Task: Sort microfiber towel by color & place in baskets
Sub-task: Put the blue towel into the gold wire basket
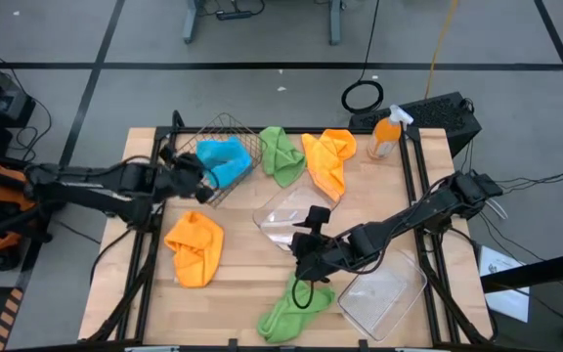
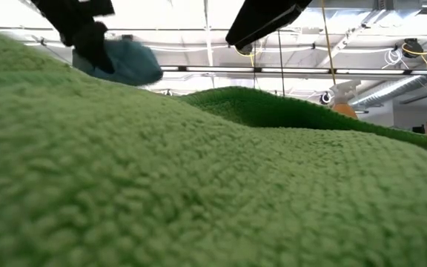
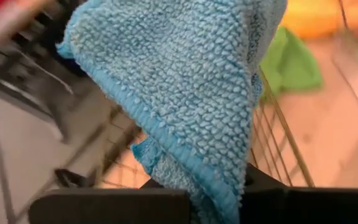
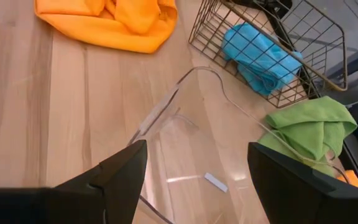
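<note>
My left gripper (image 1: 201,182) is shut on a bright blue towel (image 1: 225,159) at the dark wire basket (image 1: 231,128), far left of the table. My right gripper (image 4: 197,180) stands open above a clear tray (image 4: 185,124) at mid-table, touching nothing. One lime green towel (image 1: 296,309) lies crumpled at the near edge and fills the low view's foreground (image 2: 199,185). An orange towel (image 1: 195,248) lies near left. A second green towel (image 1: 280,154) and a second orange towel (image 1: 328,162) lie at the far middle. My left gripper pinches the blue towel between its two fingers, at a hemmed edge (image 3: 219,193); the cloth itself covers the exact place. The fingers come from the table's left, slanting down. The towel hangs bunched beyond them (image 2: 121,61), above the wire basket (image 4: 260,56).
An orange spray bottle (image 1: 387,135) stands at the far right corner. A second clear tray (image 1: 384,293) sits at the near right, beside the right arm. Bare wood lies between the orange towel and the mid-table tray.
</note>
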